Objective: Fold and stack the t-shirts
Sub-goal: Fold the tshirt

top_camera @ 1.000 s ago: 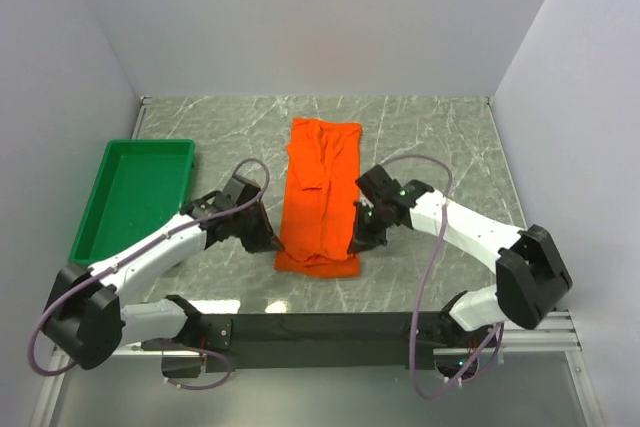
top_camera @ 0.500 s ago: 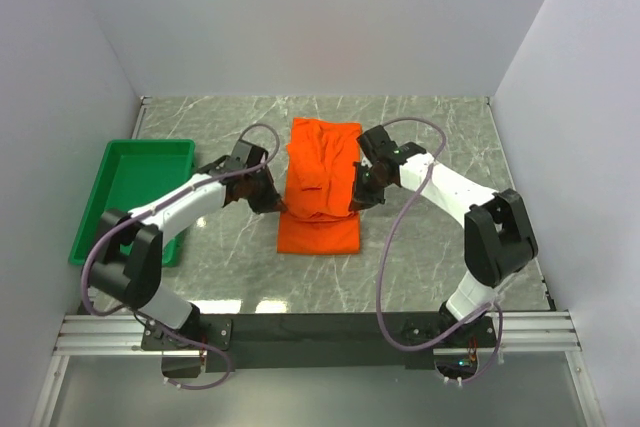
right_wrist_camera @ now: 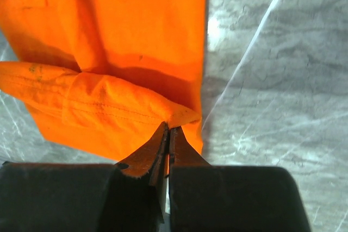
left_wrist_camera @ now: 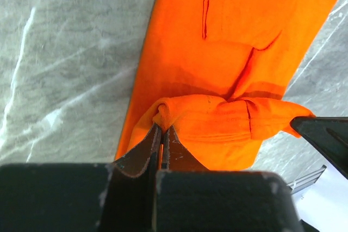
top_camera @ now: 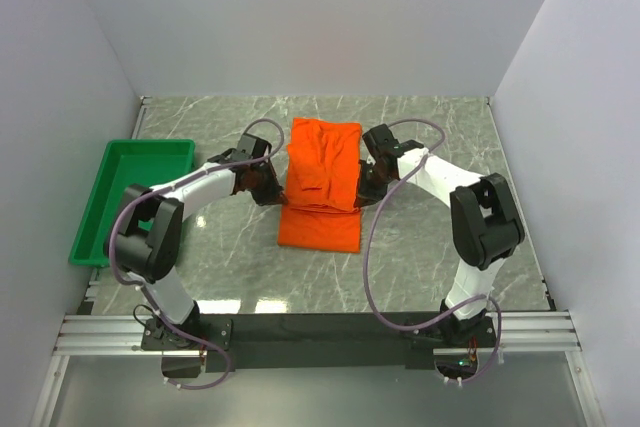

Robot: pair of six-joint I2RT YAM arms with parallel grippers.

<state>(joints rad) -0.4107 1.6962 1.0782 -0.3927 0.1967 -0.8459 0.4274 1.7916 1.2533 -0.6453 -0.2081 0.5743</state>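
One orange t-shirt point(top_camera: 322, 182) lies as a long strip in the middle of the marble table, its near hem lifted and doubled back over the rest. My left gripper point(top_camera: 275, 195) is shut on the hem's left corner point(left_wrist_camera: 166, 113). On the other side my right gripper point(top_camera: 362, 193) is shut on the hem's right corner point(right_wrist_camera: 182, 117). The raised hem point(left_wrist_camera: 228, 118) stretches between the two grippers above the lower layer point(right_wrist_camera: 141, 36). The right gripper's dark tip point(left_wrist_camera: 321, 134) shows at the edge of the left wrist view.
A green tray point(top_camera: 112, 209) stands at the left side of the table, beside the left arm. White walls close in the table at the back and both sides. Grey marble tabletop point(top_camera: 430, 247) shows around the shirt.
Both grippers have moved away from the near edge toward the back, carrying the shirt's near hem up and over the cloth. The strip now looks shorter.
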